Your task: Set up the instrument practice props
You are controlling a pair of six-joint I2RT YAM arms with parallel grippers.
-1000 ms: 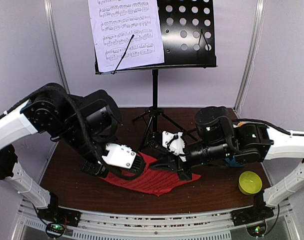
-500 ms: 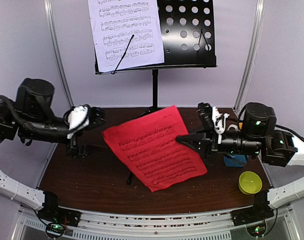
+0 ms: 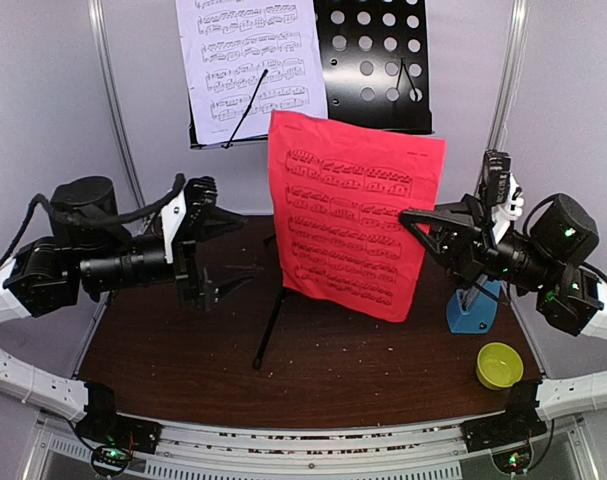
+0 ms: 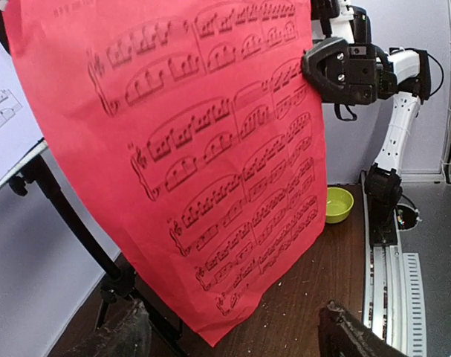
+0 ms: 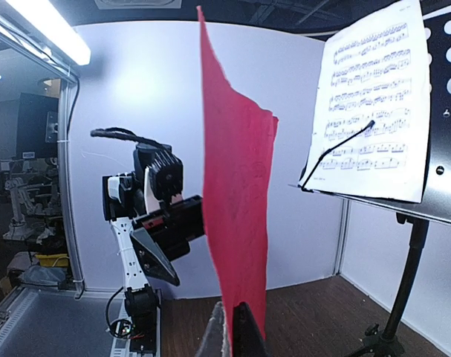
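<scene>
The red music sheet point(image 3: 353, 215) hangs upright in mid-air in front of the black music stand point(image 3: 378, 60), and my right gripper point(image 3: 407, 215) is shut on its right edge. In the right wrist view the red music sheet point(image 5: 236, 201) stands edge-on, rising out of the closed right gripper point(image 5: 233, 332). My left gripper point(image 3: 226, 250) is open to the left of the sheet, apart from it. Its left wrist view is filled by the red music sheet point(image 4: 210, 149), with the left gripper point(image 4: 232, 343) empty below. The white music sheet point(image 3: 251, 65) rests on the stand's left half. The blue metronome point(image 3: 475, 308) stands on the table under the right arm.
A small yellow bowl point(image 3: 499, 365) sits at the table's front right. The stand's tripod leg point(image 3: 273, 325) reaches forward over the brown table point(image 3: 363, 370). White booth walls and metal posts close in the back and sides.
The red sheet went from being held in the air between both grippers to hanging upright, lifted by the right gripper. The left gripper let go of it, opened and moved up.
</scene>
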